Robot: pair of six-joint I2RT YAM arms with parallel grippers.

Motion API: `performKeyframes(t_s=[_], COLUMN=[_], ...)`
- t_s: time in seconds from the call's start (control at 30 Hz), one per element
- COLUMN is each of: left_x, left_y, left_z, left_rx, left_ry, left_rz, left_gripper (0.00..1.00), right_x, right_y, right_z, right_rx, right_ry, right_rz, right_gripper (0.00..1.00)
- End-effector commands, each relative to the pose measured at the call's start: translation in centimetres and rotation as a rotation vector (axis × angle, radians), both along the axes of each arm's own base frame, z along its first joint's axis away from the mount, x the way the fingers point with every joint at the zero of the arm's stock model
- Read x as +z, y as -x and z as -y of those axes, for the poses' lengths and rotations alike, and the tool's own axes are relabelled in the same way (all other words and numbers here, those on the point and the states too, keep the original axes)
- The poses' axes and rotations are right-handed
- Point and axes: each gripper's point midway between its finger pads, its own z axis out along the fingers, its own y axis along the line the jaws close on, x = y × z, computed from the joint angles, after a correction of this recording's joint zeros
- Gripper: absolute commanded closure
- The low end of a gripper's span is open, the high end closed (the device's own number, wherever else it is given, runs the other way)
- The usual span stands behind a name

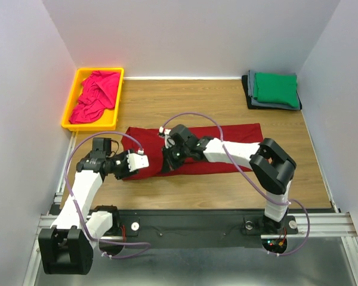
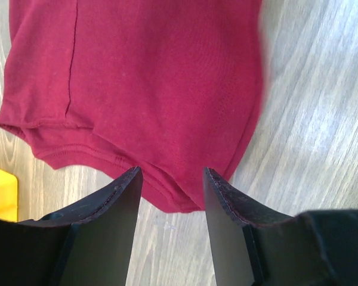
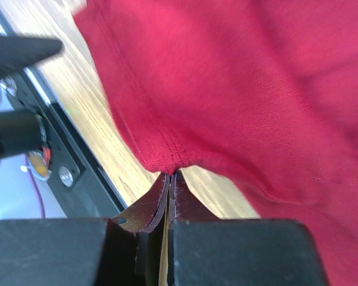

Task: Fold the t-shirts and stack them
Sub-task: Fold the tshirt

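The dark red t-shirt (image 1: 227,134) lies stretched out across the middle of the table. My left gripper (image 1: 144,158) is open at the shirt's left end, its jaws straddling the rounded hem edge (image 2: 172,173) low over the wood, and the cloth (image 2: 155,77) spreads out beyond them. My right gripper (image 1: 169,158) is shut on the shirt's near hem (image 3: 172,174), and the cloth (image 3: 238,89) puckers where it is pinched. The magenta-pink t-shirt (image 1: 95,95) lies crumpled in the bin. Folded green (image 1: 276,88), grey (image 1: 250,89) and black (image 1: 246,95) t-shirts are stacked at the back right.
The yellow plastic bin (image 1: 68,122) stands at the back left, and its corner shows in the left wrist view (image 2: 0,193). White walls enclose the table on three sides. The black base rail (image 1: 197,223) runs along the near edge.
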Motion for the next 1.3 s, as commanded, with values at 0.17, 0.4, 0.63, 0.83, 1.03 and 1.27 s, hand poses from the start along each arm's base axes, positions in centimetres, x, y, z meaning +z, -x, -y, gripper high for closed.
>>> performKeyframes(t_s=[0.17, 0.4, 0.63, 0.83, 1.03, 1.27], left_x=[0.1, -0.7, -0.8, -1.0, 0.6, 2.3], left_y=[-0.2, -1.8, -2.0, -1.2, -4.4, -8.7], left_z=[0.8, 0.4, 1.1, 1.7, 1.8, 2.0], left_rx=[-0.069, -0.031, -0.079, -0.120, -0.043, 0.011], left_ry=[0.025, 0.017, 0.040, 0.062, 0.095, 0.123], left_rz=[-0.036, -0.016, -0.077, -0.119, -0.094, -0.073], left_gripper=[0.36, 0.31, 0.34, 0.42, 0.81, 1.00], right_x=[5.6, 6.5, 6.7, 6.5, 6.8, 6.7], right_y=[-3.4, -5.1, -5.4, -5.7, -8.1, -12.0], right_z=[0.1, -0.2, -0.4, -0.3, 0.3, 0.6], right_rx=[-0.026, -0.038, -0.034, -0.045, -0.071, -0.091], right_ry=[-0.114, -0.137, -0.144, -0.140, -0.142, -0.139], right_rz=[0.055, 0.073, 0.077, 0.073, 0.114, 0.183], right_gripper=[0.99, 0.99, 0.99, 0.99, 0.99, 1.00])
